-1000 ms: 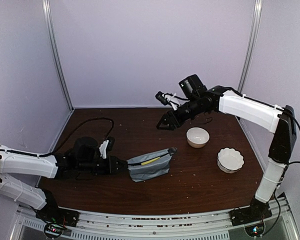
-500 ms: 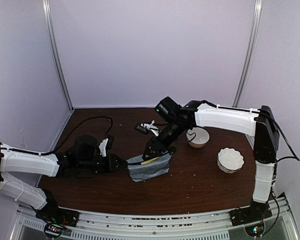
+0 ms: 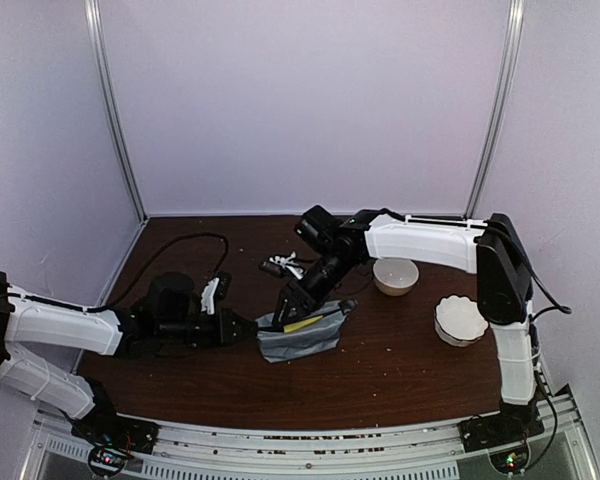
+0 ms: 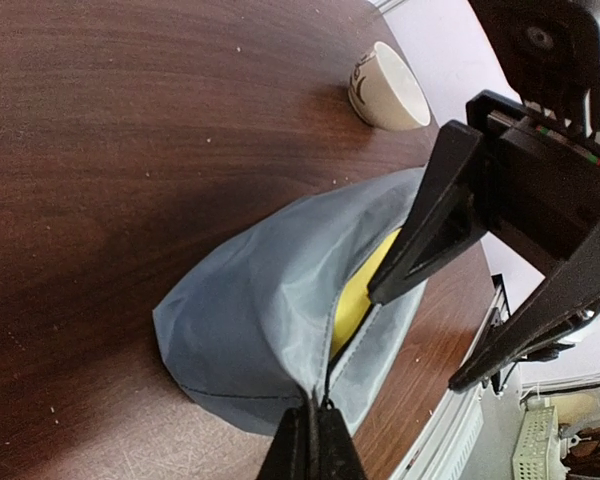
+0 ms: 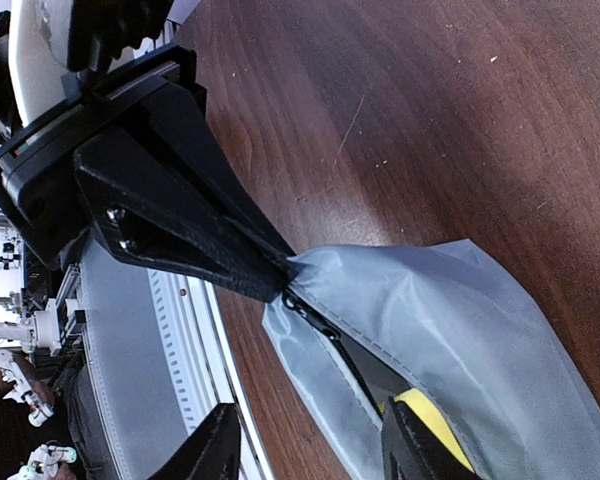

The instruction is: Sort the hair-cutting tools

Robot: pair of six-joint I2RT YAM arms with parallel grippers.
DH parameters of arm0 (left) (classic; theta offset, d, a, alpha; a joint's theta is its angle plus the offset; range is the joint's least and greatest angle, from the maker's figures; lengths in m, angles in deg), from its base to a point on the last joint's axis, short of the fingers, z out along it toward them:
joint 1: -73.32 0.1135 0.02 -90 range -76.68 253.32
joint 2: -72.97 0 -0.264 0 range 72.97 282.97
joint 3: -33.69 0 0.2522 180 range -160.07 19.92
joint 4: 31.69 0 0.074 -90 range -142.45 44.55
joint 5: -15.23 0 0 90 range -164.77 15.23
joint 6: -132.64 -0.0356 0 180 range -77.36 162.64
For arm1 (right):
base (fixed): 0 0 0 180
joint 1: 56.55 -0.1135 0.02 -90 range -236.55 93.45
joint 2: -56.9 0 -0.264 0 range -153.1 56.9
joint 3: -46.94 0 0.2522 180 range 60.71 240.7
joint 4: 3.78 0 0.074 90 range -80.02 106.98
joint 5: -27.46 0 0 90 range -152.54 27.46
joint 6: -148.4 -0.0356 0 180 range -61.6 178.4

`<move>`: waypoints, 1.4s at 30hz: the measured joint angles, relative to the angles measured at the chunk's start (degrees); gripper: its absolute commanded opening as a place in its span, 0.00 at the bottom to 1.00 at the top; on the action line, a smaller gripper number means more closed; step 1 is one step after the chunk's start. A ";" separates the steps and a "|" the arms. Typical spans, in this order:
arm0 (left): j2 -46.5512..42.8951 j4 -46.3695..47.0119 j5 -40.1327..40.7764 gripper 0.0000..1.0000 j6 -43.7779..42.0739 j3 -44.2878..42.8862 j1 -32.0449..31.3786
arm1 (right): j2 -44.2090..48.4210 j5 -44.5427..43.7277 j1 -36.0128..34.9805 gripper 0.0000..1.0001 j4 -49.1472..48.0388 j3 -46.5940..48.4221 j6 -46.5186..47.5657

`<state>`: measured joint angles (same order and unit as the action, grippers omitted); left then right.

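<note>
Black fingertips of the left gripper (image 4: pixel 312 445) are pressed together on the zip end of the grey pouch (image 4: pixel 250 320), pinching the fabric so that this end points back at the left arm. The right gripper (image 3: pixel 283 313) reaches down from behind with its jaws apart. One finger is inside the pouch's mouth and the other is outside the near lip, over the wood, and nothing is clamped between them.

We see the pouch lying on its side with its long axis running left to right across the table (image 4: pixel 130 150), the far end tilted a little toward the back. The zip is undone and the mouth gapes upward along that axis. A yellow piece (image 4: pixel 365 290) lies lengthwise inside, following the same line. We cannot tell what it is, and the hair-cutting tools are otherwise hidden from us.

Bare wood surrounds the pouch in front toward the near edge and behind toward the back wall. To the right, well apart from it, stand a plain white bowl (image 3: pixel 395 274) and, nearer the front, a scalloped white bowl (image 3: pixel 461 319). A black cable (image 3: pixel 180 245) loops over the left rear of the table, beside the left arm.
</note>
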<state>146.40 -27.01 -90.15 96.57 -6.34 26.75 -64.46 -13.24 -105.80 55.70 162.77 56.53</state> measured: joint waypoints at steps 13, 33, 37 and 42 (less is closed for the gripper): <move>2.43 7.37 -2.69 0.00 0.22 1.75 0.02 | -1.88 2.91 -0.39 0.49 -0.11 0.76 -2.58; 2.97 9.86 -3.96 0.00 0.70 2.27 0.02 | -4.72 6.69 -1.03 0.43 -0.76 3.10 -5.73; 2.97 9.92 -3.93 0.00 0.76 2.27 0.02 | -4.72 7.89 -1.03 0.39 -1.38 3.26 -6.19; 2.97 9.99 -3.93 0.00 0.90 2.27 0.02 | -4.72 8.57 -1.03 0.33 -1.81 3.26 -6.36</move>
<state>149.37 -17.02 -94.08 97.46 -4.06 26.77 -69.18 -4.67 -106.83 53.88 166.02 50.17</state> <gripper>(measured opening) 0.036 0.356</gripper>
